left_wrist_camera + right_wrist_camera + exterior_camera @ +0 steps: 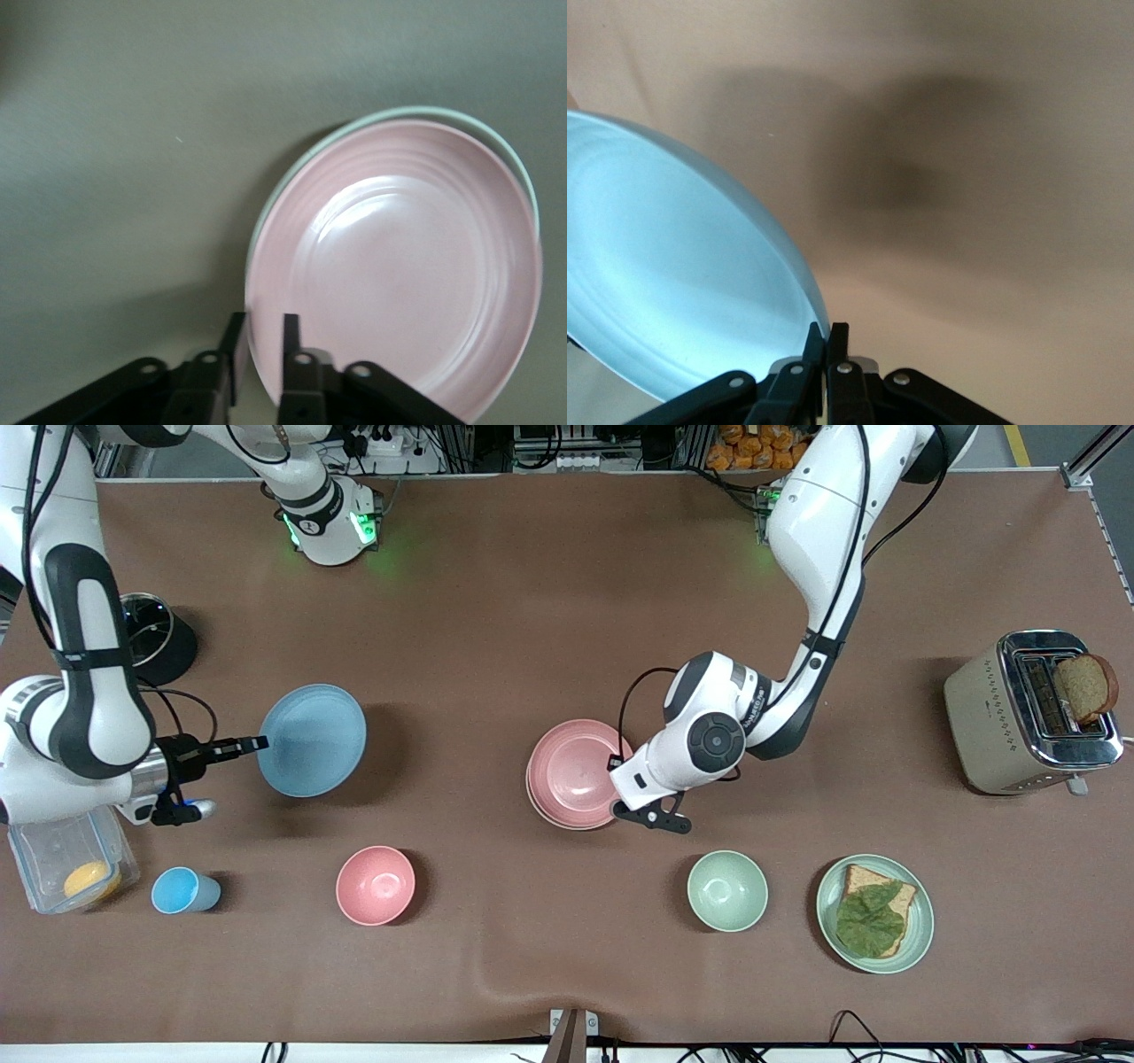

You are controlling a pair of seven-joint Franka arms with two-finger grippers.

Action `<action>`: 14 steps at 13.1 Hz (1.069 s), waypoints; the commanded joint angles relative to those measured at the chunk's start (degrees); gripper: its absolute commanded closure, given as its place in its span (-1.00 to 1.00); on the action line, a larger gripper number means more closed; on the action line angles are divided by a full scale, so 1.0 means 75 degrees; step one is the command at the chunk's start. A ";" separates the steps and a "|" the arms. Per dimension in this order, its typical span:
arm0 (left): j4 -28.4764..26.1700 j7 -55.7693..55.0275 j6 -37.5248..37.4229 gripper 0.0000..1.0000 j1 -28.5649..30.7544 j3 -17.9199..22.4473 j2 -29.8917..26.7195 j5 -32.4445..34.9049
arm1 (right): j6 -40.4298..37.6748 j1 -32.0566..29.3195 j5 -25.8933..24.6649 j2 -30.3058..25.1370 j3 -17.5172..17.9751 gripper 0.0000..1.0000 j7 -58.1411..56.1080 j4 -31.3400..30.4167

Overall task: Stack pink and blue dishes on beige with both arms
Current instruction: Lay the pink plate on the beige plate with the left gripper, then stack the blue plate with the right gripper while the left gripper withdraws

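- The right claw, at the left middle of the front frame, pinched the rim of the blue plate; in the right wrist view its fingers were pressed together on that rim.
- The blue plate hung tilted above the brown worktop, casting a shadow on it.
- The left claw, just right of the frame's centre, sat at the edge of the pink plate; in the left wrist view its fingers stood slightly apart, straddling the pink rim without clearly clamping it.
- The pink plate lay on the beige plate, which showed only as a thin pale edge beneath it.
- Along the lower part of the frame stood a blue cup, a pink bowl, a green bowl and a green plate carrying bread with a leaf.
- A toaster with a slice in it stood at the right edge.
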 commanded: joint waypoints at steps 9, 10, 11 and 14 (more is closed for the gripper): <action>0.0152 0.0082 -0.1401 -1.00 0.1751 0.0473 -0.2448 0.1533 | 0.0280 0.2433 0.0877 0.0590 -0.0036 1.00 0.3180 0.0811; 0.0152 0.0257 -0.1915 -1.00 0.1998 0.0461 -0.2789 0.1521 | 0.0479 0.2679 0.0878 0.0649 -0.0036 1.00 0.3449 0.0893; 0.0163 0.0502 -0.2303 -1.00 0.2105 0.0484 -0.3036 0.1521 | 0.0690 0.2914 0.0889 0.0731 -0.0036 1.00 0.3776 0.0964; 0.0175 0.0844 -0.3579 -1.00 0.2352 0.0496 -0.3739 0.1509 | 0.1415 0.3745 0.0901 0.0919 -0.0024 1.00 0.4539 0.1093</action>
